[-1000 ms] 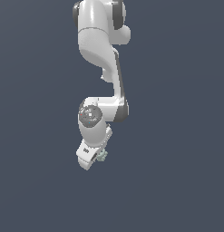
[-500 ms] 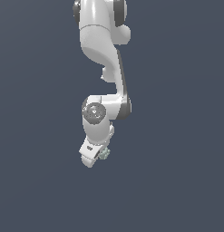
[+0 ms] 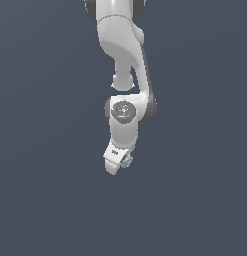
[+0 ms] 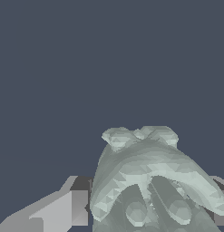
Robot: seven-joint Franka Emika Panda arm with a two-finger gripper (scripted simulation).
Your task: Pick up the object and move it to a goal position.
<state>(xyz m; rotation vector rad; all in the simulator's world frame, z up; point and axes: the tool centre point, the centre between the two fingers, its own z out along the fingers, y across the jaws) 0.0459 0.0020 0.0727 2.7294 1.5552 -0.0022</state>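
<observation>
The white Panda arm comes down from the top of the exterior view, bends at a joint with a round grey cap, and ends in the hand, which sits a little below the middle of that view. The hand tilts, its lower end leaning toward the exterior view's left. All around it lies a plain dark blue-grey ground with no edge or line in it, so whether this is a table top or only a backdrop cannot be told, and how high the hand is above any surface cannot be told either.

The object is in the hand. In the exterior view it shows only as a small pale grey-green lump at the hand's lower end, on the side toward the exterior view's right, touching the white finger housing and partly hidden by it. In the wrist view the object is large and close, a bumpy roundish body with curved ridges, rounded knobs along one edge and two small round bulges on its near face.

A pale grey finger lies beside the object on one side, and a sliver of the other finger shows at the far side, so the hand appears to be closed around the object, gripping it between the two fingers
</observation>
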